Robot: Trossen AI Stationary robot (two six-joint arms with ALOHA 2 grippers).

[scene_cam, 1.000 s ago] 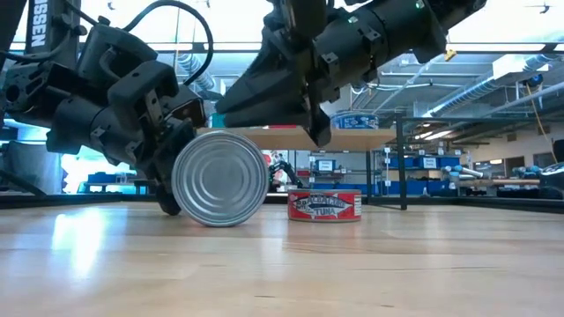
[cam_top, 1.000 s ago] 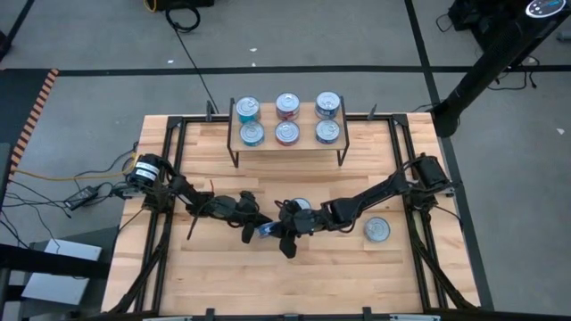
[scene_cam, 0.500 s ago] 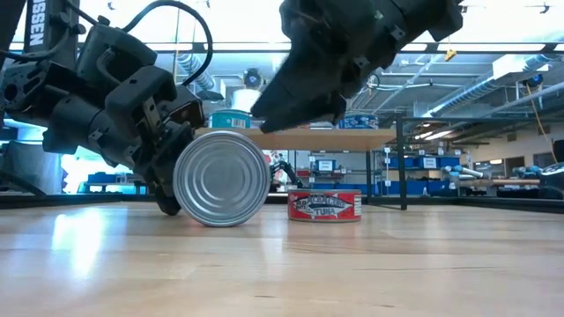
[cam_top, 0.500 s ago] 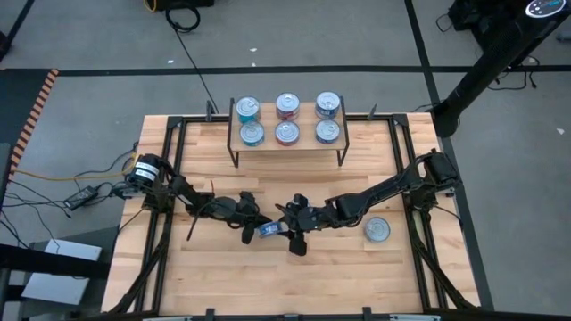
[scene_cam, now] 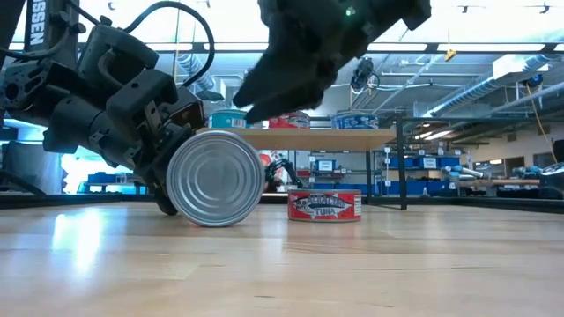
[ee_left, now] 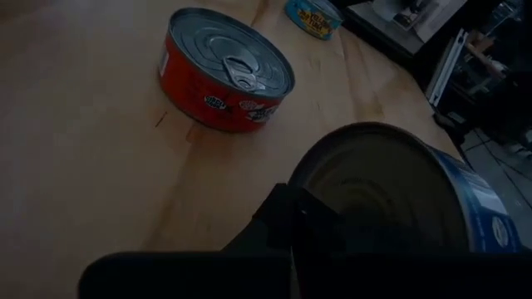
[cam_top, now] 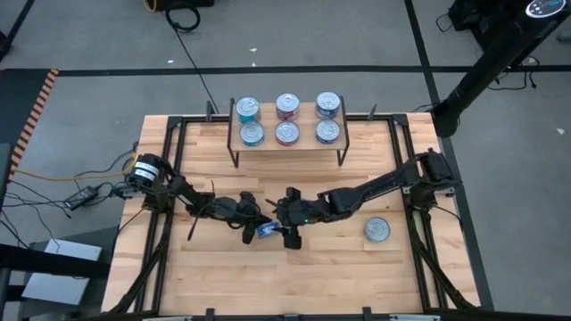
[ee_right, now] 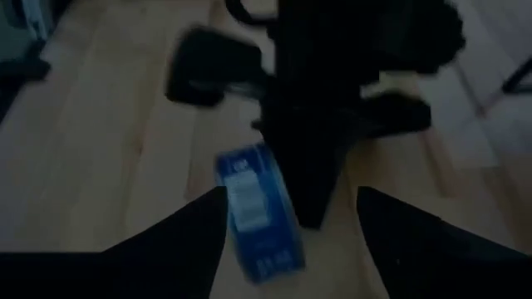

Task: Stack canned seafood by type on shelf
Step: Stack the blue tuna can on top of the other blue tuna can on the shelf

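A blue-labelled can [scene_cam: 214, 179] stands on its rim on the table, one flat silver face toward the near edge. My left gripper [scene_cam: 166, 187], shut, sits behind it on the left. My right gripper [scene_cam: 264, 88] hangs open above it, touching nothing; in the right wrist view its fingers stand either side of the can [ee_right: 253, 212]. A red can [scene_cam: 324, 205] lies flat just beyond. The shelf [cam_top: 306, 134] at the far middle carries several cans in two rows. My left gripper's shut fingers [ee_left: 291, 224] lie against the blue can's far flat face [ee_left: 374, 191], low down near its rim. They come nearly level from the table's left. The can stands upright on its rim on the table; the exact place of touch is hidden by the fingers.
Another can [cam_top: 377, 230] lies flat on the table at the right, also seen in the left wrist view [ee_left: 314, 17]. A black frame [cam_top: 174, 134] runs around the tabletop. The bare wood [cam_top: 285, 276] stretches along the near side.
My right gripper has opened wide, risen away from the top of the blue can and rolled about its own line. The can stays standing on its rim against my left gripper.
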